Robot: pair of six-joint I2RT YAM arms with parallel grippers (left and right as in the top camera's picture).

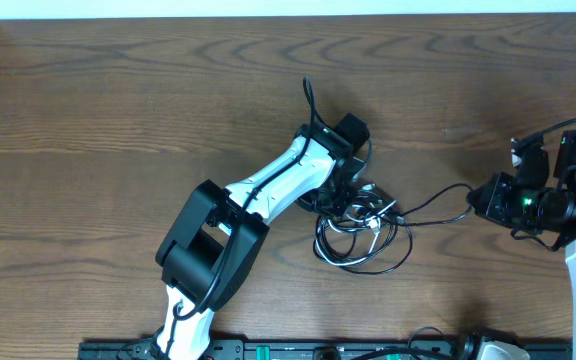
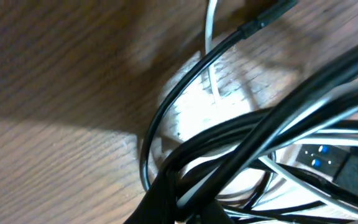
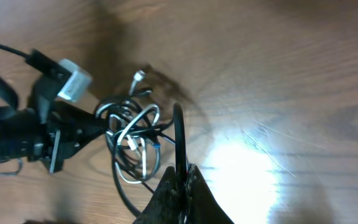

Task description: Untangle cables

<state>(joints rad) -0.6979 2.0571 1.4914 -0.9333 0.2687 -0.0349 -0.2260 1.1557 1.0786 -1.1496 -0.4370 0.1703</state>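
Observation:
The cables (image 1: 360, 238) lie in a tangled heap of black loops with a shorter white cord (image 1: 372, 223) at the table's middle. My left gripper (image 1: 353, 195) is down in the heap's top edge. In the left wrist view its fingers (image 2: 179, 208) are closed around a bundle of black cables (image 2: 260, 137), with the white cord (image 2: 210, 50) behind. My right gripper (image 1: 475, 198) is to the right of the heap, shut on a black cable (image 1: 433, 206) that runs from the heap. The right wrist view shows this cable (image 3: 178, 130) pinched between the fingers (image 3: 180, 180), and the heap (image 3: 129, 134) beyond.
The left arm (image 3: 17, 137) shows beside the heap in the right wrist view. The arm bases and a black rail (image 1: 318, 350) line the near table edge. The table's far edge (image 1: 288, 17) meets a white wall.

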